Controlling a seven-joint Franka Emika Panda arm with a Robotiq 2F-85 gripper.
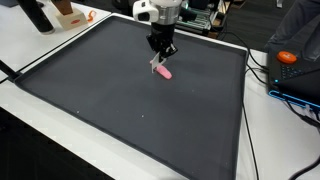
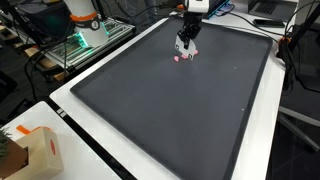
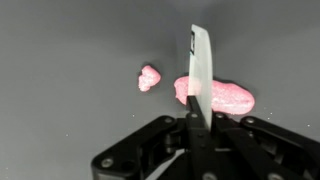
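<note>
- A dark grey mat (image 1: pixel 120 110) lay underneath.
- Left of the fingers sat a small pink dough crumb (image 3: pixel 149 77).
- The gripper (image 3: pixel 197 135) was clamped on a thin white plastic blade (image 3: pixel 201 65), just ahead, over the larger pink dough lump (image 3: pixel 232 97) stretching rightward.
- Risk: soft dough could cling to the blade and lift.

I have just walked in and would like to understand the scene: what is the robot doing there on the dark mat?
The robot's gripper is shut on a thin white blade and holds it pointing down over the dark mat. The blade stands at one end of the larger pink lump. I cannot tell whether it presses into the lump. A small pink piece lies apart from the lump, close beside it on the mat.
</note>
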